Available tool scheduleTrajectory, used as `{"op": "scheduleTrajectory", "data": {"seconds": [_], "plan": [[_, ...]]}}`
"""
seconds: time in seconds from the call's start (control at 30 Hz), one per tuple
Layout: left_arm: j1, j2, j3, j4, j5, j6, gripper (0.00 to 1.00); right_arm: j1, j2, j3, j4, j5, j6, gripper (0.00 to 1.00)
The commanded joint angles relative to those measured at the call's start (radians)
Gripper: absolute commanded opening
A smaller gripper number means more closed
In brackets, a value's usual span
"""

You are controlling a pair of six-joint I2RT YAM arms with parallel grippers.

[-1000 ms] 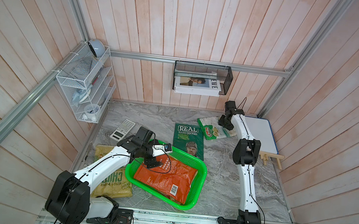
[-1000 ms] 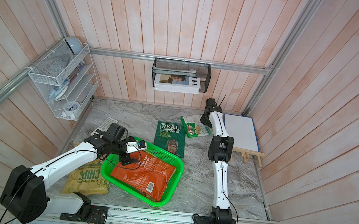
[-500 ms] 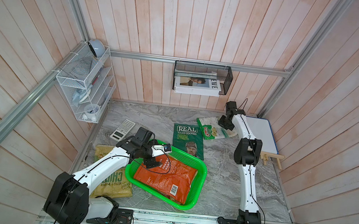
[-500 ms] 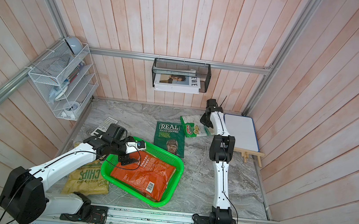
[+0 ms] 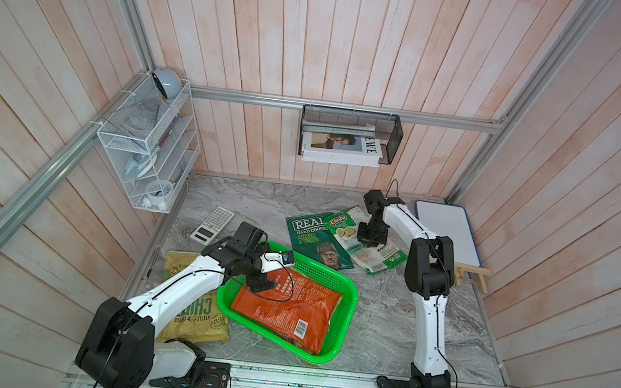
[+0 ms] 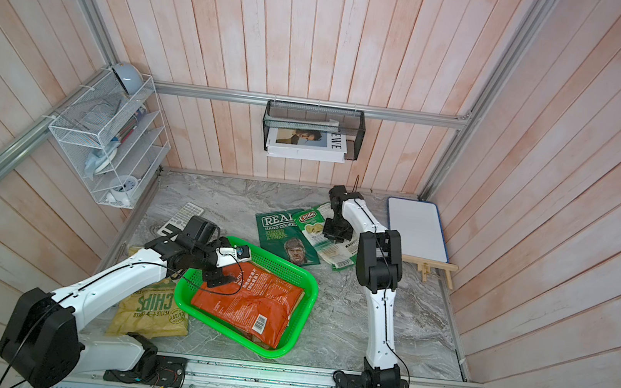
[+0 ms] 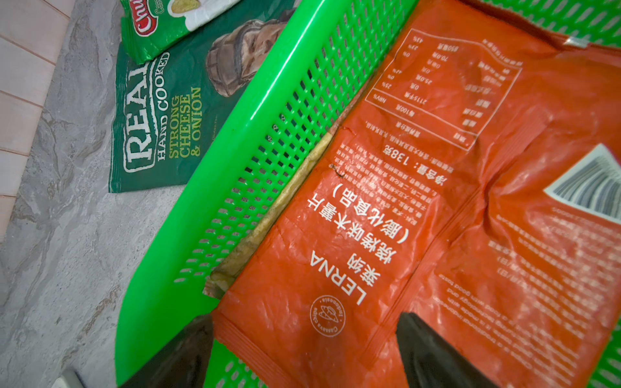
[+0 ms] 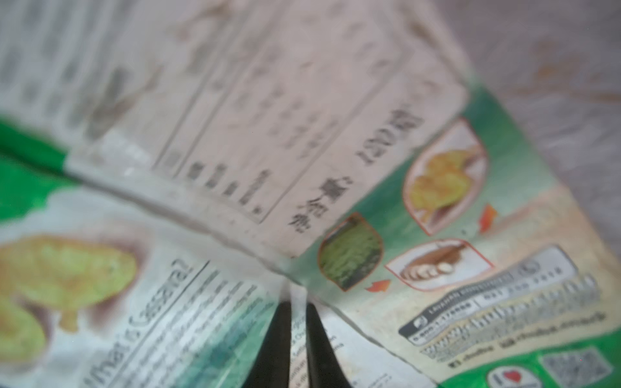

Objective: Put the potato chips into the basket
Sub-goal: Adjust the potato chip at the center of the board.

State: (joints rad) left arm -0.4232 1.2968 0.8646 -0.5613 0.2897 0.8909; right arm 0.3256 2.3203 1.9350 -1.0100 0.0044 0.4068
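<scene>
Two right fingers [image 8: 277, 339] pinch the Chuba bag [image 8: 369, 168]; left fingers [image 7: 433, 356] wide.

Left arm [image 5: 185, 284] reaches low, left gripper [image 7: 305, 356] spread wide; right arm [image 5: 404, 218] stretches forward — right gripper [image 8: 297, 310] points down, pinching a fold of the white-green bag [image 8: 369, 168].

Bright, even light falls from overhead in both top views, which are crisp, with only soft, faint shadows on the marble tabletop [image 5: 384, 333]. The wall planks [image 5: 319, 43] splay outward toward the frame edges. The left wrist view is sharp, with a pale sheen on the crinkled orange-red bag [image 7: 437, 218]. The right wrist view is soft — the white-green bag [image 8: 336, 168] smears out of focus, its print barely legible.
</scene>
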Motion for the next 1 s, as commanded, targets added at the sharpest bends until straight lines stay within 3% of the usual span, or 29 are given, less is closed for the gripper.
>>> {"op": "scheduleTrajectory", "data": {"seconds": [0.0,0.1,0.23,0.47,0.53,0.67,0.83,0.97], "plan": [[0.006,0.005,-0.011,0.0,-0.007,0.004,0.91,-0.004,-0.088,-0.034,0.027,-0.022,-0.091,0.21],[0.006,0.011,-0.001,-0.001,0.008,-0.01,0.91,-0.006,-0.104,-0.002,0.059,-0.046,-0.136,0.32],[0.006,0.018,0.01,0.001,0.016,-0.029,0.91,-0.005,-0.029,0.136,0.073,-0.135,-0.175,0.39],[0.009,0.012,0.006,0.007,-0.037,-0.045,0.91,-0.005,0.297,0.678,-0.103,-0.145,-0.257,0.45],[0.009,0.008,0.001,0.011,-0.052,-0.046,0.91,-0.005,0.373,0.755,-0.105,-0.158,-0.286,0.46],[0.011,0.002,-0.002,0.012,-0.07,-0.047,0.91,-0.004,0.391,0.711,-0.08,-0.153,-0.303,0.46],[0.012,0.008,-0.009,0.021,-0.073,-0.047,0.91,0.003,0.296,0.523,-0.048,-0.133,-0.298,0.46],[0.031,0.035,0.003,0.011,-0.052,-0.052,0.91,0.021,0.249,0.489,-0.103,-0.124,-0.292,0.46]]}}
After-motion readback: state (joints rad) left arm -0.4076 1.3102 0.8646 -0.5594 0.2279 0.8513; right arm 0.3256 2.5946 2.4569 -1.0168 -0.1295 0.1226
